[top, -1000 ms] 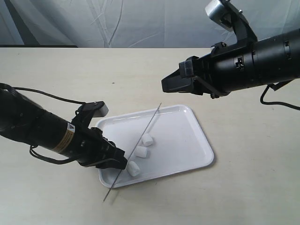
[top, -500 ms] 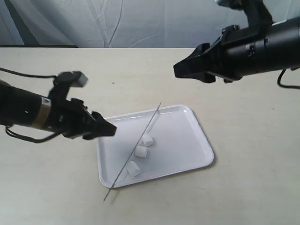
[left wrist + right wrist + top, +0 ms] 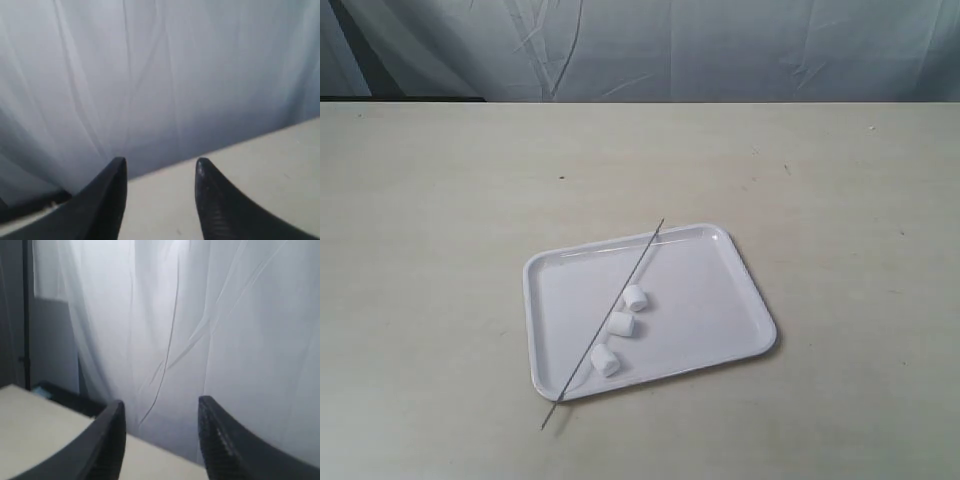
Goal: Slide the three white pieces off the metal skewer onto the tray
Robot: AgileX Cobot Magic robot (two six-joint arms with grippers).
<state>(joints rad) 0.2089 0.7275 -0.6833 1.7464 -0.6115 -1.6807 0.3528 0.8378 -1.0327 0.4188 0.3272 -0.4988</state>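
Note:
The white tray (image 3: pixel 710 300) lies on the beige table in the exterior view. Three white pieces rest on it in a diagonal row: one (image 3: pixel 635 297), one (image 3: pixel 621 324), one (image 3: pixel 605 360). The thin metal skewer (image 3: pixel 610 310) lies bare beside them, slanting across the tray with its lower end past the rim on the table. Neither arm shows in the exterior view. My left gripper (image 3: pixel 160 165) is open and empty, facing the curtain and the table's far edge. My right gripper (image 3: pixel 161 405) is open and empty too, aimed at the white curtain.
A pale draped curtain (image 3: pixel 640 45) hangs behind the table. The beige tabletop (image 3: pixel 440 200) spreads wide around the tray. A dark upright post (image 3: pixel 25 315) stands in front of the curtain in the right wrist view.
Both arms have pulled back out of the exterior view, the left to the left, the right up and to the right. Skewer, pieces and tray have stayed put.

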